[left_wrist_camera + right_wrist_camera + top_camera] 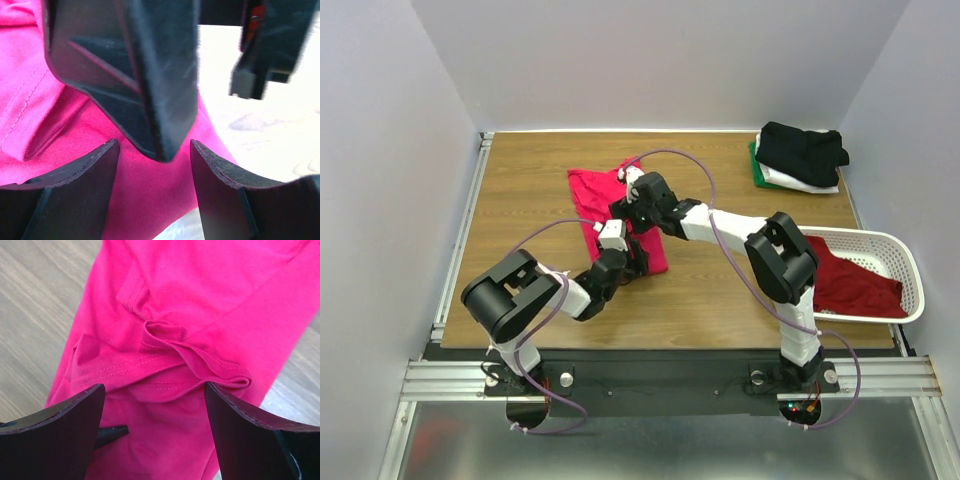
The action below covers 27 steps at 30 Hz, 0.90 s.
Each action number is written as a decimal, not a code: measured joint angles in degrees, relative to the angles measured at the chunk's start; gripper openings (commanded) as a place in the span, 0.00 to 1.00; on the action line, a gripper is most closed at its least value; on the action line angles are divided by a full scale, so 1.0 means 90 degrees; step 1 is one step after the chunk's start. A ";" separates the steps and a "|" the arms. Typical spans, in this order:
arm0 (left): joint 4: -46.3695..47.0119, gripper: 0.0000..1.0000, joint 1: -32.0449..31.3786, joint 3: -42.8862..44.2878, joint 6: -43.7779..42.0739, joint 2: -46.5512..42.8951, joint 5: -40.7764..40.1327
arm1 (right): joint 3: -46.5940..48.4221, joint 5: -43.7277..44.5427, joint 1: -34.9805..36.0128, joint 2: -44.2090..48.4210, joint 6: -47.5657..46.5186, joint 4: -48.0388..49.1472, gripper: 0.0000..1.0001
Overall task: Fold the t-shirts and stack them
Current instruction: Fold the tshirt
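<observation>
Tabletop (530,170): pink-red t-shirt (595,195) diagonal, far-left to near-right

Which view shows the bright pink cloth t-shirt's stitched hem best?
Right wrist: the hem of the bright pink cloth t-shirt is sharp, centred. Left wrist: pink cloth partly hidden by the right gripper. Top external: small, partly covered.

Top view: high at near edge, angled down over whole table (520,180). Both wrist views: close on same pink shirt (200,290).

Left tool (154,167), right tool (155,407): jaws apart
</observation>
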<state>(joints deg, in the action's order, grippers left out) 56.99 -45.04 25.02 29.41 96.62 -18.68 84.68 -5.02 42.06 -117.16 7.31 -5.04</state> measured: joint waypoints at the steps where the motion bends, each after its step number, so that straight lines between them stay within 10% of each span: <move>1: -0.0027 0.70 -0.0022 -0.0051 0.0012 -0.0056 -0.0010 | 0.0000 0.0002 0.0019 -0.0024 -0.0002 -0.0002 0.86; 27: -0.0172 0.70 -0.0100 -0.0736 -0.0024 -0.0765 -0.0197 | 0.2764 0.0801 0.0046 -0.1744 0.0345 -0.0350 0.87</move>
<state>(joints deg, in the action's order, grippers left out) 55.44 -45.93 18.39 29.19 89.73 -20.45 109.56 2.20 42.48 -132.86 10.41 -8.19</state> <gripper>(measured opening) 0.701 0.862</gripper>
